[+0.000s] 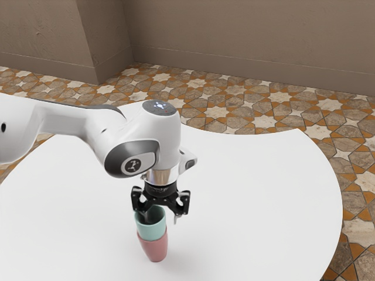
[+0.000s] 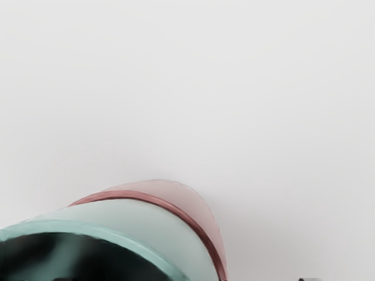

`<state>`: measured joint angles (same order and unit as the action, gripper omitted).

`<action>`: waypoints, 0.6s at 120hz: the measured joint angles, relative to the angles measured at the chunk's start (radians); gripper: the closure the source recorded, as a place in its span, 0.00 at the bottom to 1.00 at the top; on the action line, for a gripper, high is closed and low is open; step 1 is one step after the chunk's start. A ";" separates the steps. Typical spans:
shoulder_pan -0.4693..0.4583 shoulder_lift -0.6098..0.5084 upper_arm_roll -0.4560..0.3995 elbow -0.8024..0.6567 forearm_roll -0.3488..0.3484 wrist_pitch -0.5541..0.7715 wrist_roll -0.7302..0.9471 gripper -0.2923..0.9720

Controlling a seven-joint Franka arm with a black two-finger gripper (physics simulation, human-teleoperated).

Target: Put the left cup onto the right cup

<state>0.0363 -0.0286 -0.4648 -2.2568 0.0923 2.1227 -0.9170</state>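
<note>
A teal cup [image 1: 150, 226] sits nested upright inside a pink cup [image 1: 154, 249] on the white round table [image 1: 252, 193], near its front edge. My gripper [image 1: 157, 215] hangs straight down astride the teal cup's wall, fingers open, one down inside the cup; the other fingertip [image 1: 174, 219] stands a little clear of the cup's side toward the exterior view's right. In the wrist view the teal cup [image 2: 126, 225] lies right under my hand, with the pink cup's rim [image 2: 193, 219] showing around it.
The table's curved edge runs along the exterior view's right and back, with a patterned tile floor [image 1: 263, 105] beyond it. Brown walls stand far behind. My white arm [image 1: 70, 126] comes in from the exterior view's left above the tabletop.
</note>
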 joint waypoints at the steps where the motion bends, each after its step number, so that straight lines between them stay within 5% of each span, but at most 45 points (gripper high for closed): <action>1: 0.000 0.000 0.000 0.000 0.000 0.000 0.000 0.37; 72: 0.000 -0.012 0.000 0.102 0.007 -0.056 0.011 0.24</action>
<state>0.0366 -0.0404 -0.4652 -2.1549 0.0995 2.0669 -0.9064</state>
